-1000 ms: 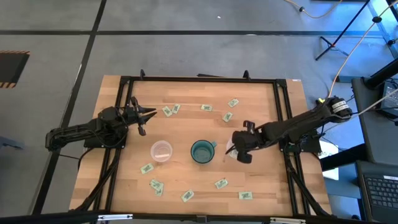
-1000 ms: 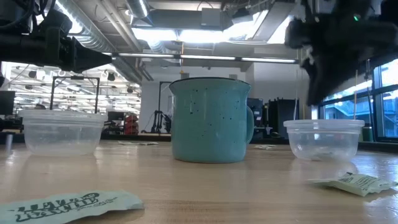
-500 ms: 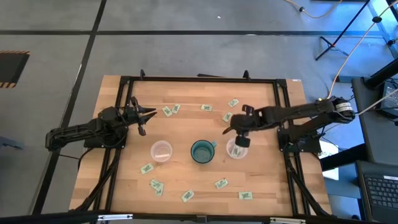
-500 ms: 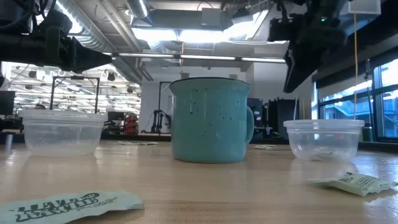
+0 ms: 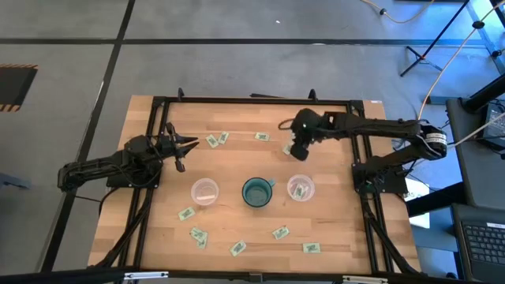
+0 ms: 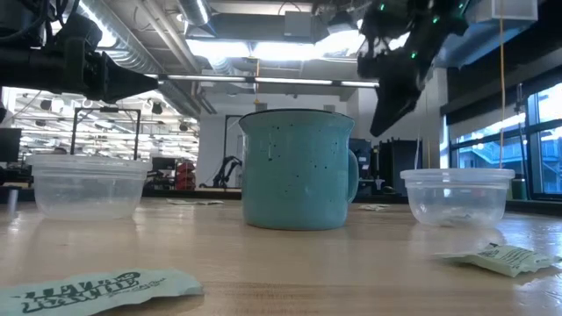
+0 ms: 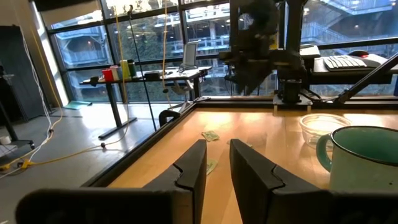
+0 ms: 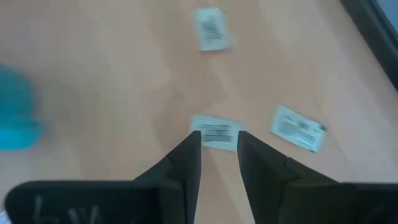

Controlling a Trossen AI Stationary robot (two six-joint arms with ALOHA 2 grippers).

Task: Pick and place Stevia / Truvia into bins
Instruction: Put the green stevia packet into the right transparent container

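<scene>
Small pale green and white packets lie flat and scattered on the wooden table. Some lie near the far edge and others near the near edge. Two clear cups stand on the table, one left of the teal mug and one right of it. My right gripper hovers over a packet on the far right part, open by a narrow gap, fingers pointing down. My left gripper waits at the left side, open by a narrow gap.
The teal mug stands between the two cups. Two more packets lie close to the one under my right gripper. A black frame runs around the table's edges.
My right gripper has moved from above the right cup toward the table's far edge, the arm stretching out, and now hangs over the packets there. The left arm has kept still.
</scene>
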